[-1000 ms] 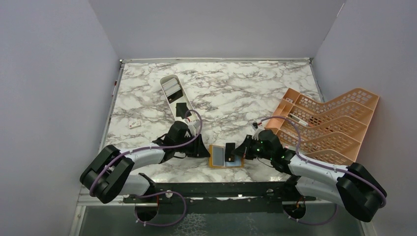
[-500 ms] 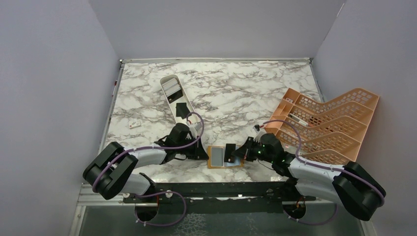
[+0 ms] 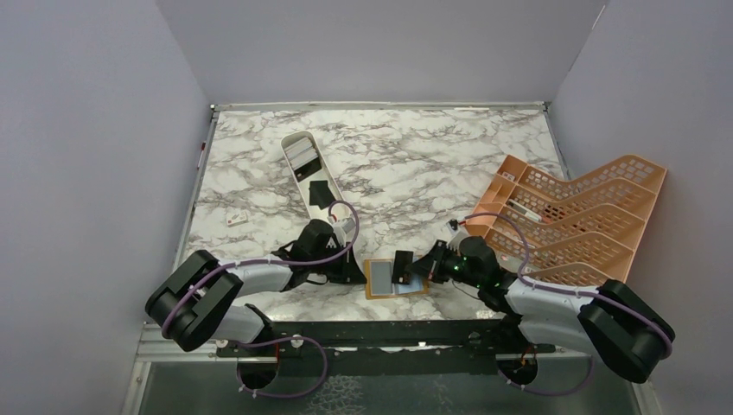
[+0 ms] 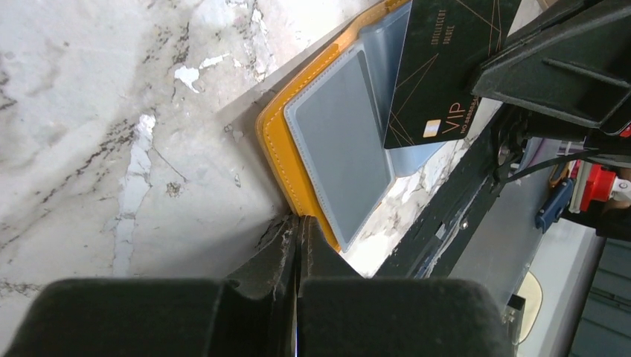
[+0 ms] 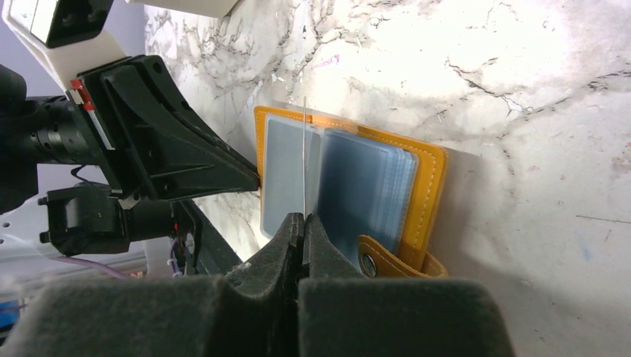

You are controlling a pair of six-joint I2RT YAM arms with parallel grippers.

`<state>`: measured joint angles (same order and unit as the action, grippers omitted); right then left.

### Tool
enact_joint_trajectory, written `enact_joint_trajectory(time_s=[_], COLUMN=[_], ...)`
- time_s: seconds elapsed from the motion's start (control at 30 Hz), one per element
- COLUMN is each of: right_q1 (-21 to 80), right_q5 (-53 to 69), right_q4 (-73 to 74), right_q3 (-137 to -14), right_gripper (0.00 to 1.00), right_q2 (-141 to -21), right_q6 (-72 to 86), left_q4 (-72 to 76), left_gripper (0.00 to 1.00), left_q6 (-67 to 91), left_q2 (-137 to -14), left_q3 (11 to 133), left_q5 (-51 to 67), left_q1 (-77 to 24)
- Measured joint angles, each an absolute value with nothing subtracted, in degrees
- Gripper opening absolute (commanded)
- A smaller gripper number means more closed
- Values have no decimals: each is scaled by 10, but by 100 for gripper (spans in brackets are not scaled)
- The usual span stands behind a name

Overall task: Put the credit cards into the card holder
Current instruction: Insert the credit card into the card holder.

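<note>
Saw a white-and-grey marbled desk [image 3: 415,164] under both arms. Found a large orange plastic lattice rack [image 3: 575,220] along its right edge. Found a long white oval tray [image 3: 294,177] lying aslant toward the far left corner, with pale cards [image 3: 300,154] at its far end and a second black card [image 3: 318,194] at its near end.

Found the left gripper [image 3: 359,271] low by the near edge, jaws pressed fully together on each other. Saw its tips touching the left edge of a small orange-tan leather-like bifold card holder [image 3: 380,292]. Found the right gripper [image 3: 415,271] just right of that, clamped tight on one end of a thin black plastic credit card [image 4: 446,67].

Noted the card holder lying open and flat near the middle of the near edge, between the two grippers. Made out a grey panel [image 4: 338,149] on its left half, a stack of clear bluish sleeves [image 5: 368,190] on its right half and a snap tab [image 5: 387,260] at one right corner.

Noted the black plastic credit card standing on edge over the fold, showing only as a thin line in the right wrist view. Could not tell whether touching a sleeve.

Spotted a small white object [image 3: 236,218] near the left edge.

Read "VIP" in gold on the held card's face. Made out fine gold lines and smaller lettering there, too small to read.
</note>
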<state>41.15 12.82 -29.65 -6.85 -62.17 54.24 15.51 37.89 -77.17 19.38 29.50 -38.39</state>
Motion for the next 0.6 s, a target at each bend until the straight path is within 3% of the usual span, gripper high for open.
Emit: enact_joint_trajectory(time_s=[0.6], right_q1=[411], right_q5=[131], right_q4=[-305], right_q3=[-60], right_gripper=[1], right_q2=[-639], right_q6=[545], left_q4=[158], left_gripper=[0], left_q6=[386], left_q2=[-764], left_q3=[188], left_q5=[289], left_q1=[-398])
